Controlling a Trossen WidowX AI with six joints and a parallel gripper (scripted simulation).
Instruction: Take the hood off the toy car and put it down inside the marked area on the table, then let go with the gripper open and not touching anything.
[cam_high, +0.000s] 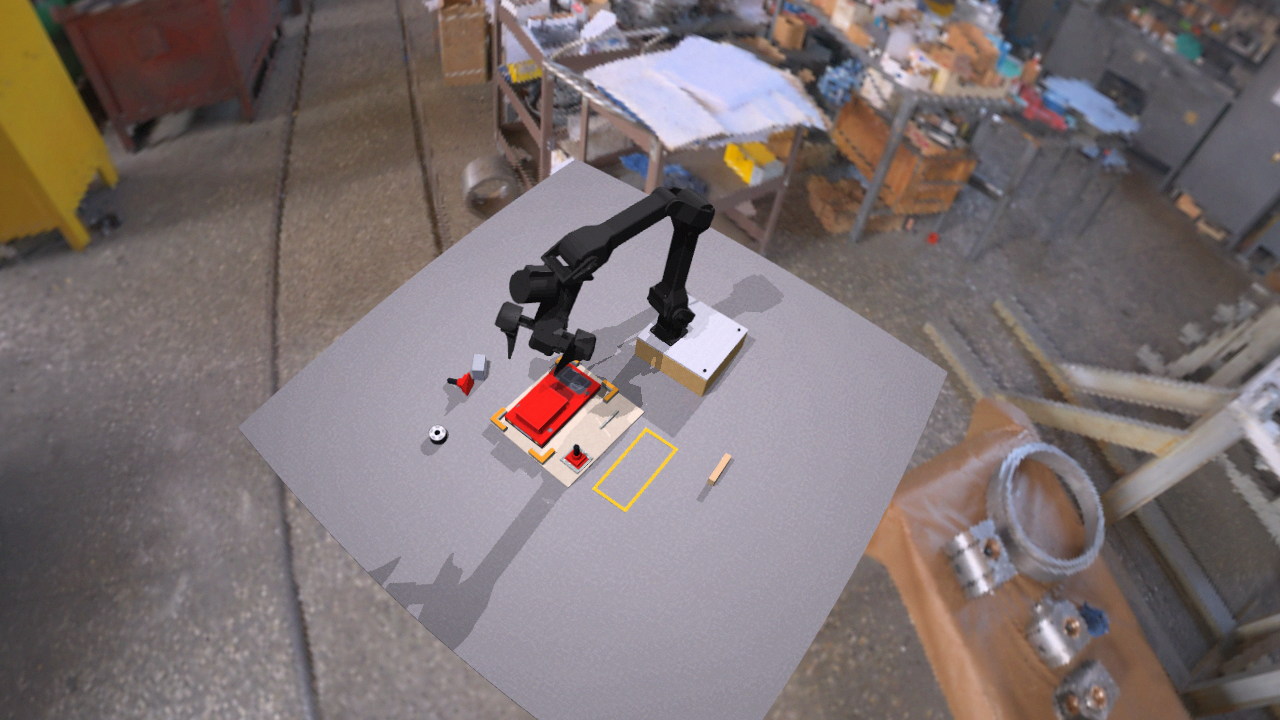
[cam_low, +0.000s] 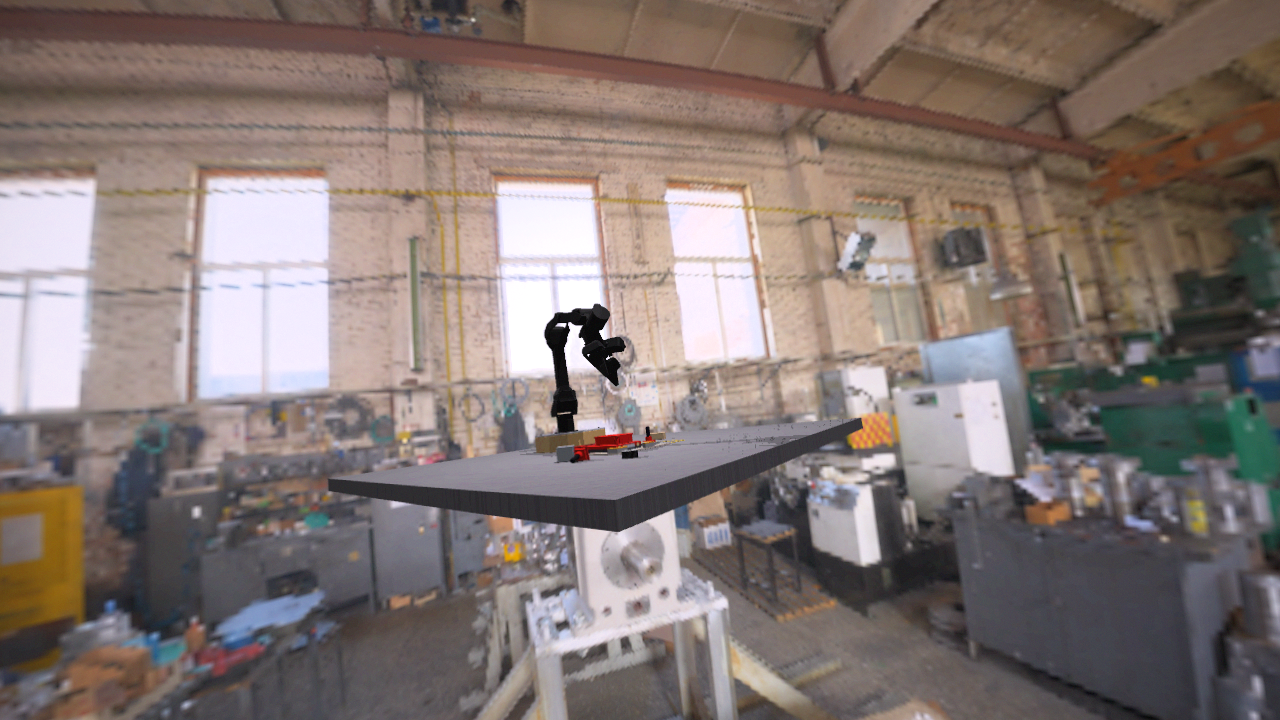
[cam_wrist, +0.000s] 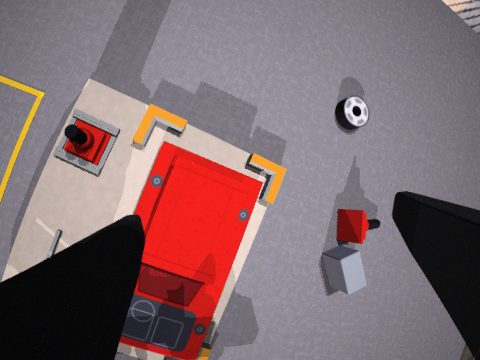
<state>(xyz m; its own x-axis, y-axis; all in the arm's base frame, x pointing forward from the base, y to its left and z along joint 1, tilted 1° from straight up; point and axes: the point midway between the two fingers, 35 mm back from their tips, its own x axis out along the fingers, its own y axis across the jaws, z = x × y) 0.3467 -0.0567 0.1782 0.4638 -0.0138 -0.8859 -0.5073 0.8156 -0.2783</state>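
The toy car (cam_high: 573, 379) (cam_wrist: 167, 332) sits on a beige board between orange corner brackets. Its hood (cam_high: 540, 407) (cam_low: 613, 439) (cam_wrist: 200, 215) is the raised red panel ahead of the windshield and is seated on the car. My gripper (cam_high: 537, 362) (cam_low: 614, 381) (cam_wrist: 272, 216) is open wide and empty, above the car. In the wrist view the left finger overlaps the car's side and the right finger is far off to the right. The marked area is a yellow outline (cam_high: 620, 458) (cam_wrist: 22, 145) on the table beside the board, with nothing inside it.
The board (cam_high: 586, 432) (cam_wrist: 115, 102) also bears a red piece (cam_high: 575, 458) (cam_wrist: 102, 145) with a black peg in a grey frame. A wheel (cam_high: 437, 434) (cam_wrist: 345, 117), a second red piece (cam_high: 464, 383) (cam_wrist: 351, 226) and a grey block (cam_high: 479, 364) (cam_wrist: 345, 272) lie beyond the car. A wooden block (cam_high: 719, 469) lies past the outline.
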